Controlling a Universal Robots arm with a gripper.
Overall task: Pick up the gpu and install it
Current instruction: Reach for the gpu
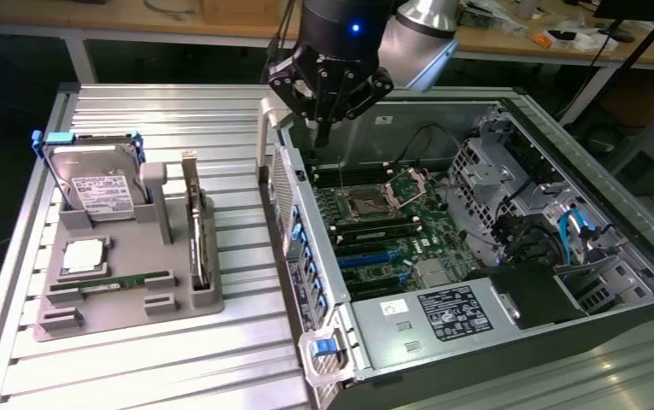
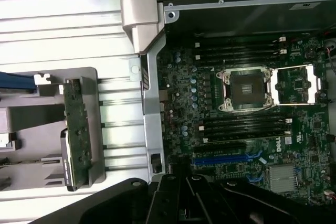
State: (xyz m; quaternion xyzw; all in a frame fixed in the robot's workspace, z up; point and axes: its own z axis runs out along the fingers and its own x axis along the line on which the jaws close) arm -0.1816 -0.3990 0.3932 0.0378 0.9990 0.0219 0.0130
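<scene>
Step in hand looks like the approach, pre-pick: the gpu (image 1: 196, 235) sits on edge in the grey parts holder (image 1: 128, 299), in the slot on the side nearest the open PC case (image 1: 600, 248), bracket end up. Not grasped, not installed. In the wrist view the gpu (image 2: 77, 132) shows as a green board edge standing in the holder, just beside the case's side wall.

Gripper (image 1: 324, 102) hangs over the case's rear corner, above the wall that faces the holder, well apart from the gpu. Arm comes down near vertical, fingers pointing down. Jaws hold nothing; fingers look drawn close together, but open vs closed I can't tell.

My read: a pick calls for fingers straddling the card's top edge, aligned with the board's length. Holder's slot walls leave little room.

Motherboard (image 1: 378, 226) slots are exposed.
</scene>
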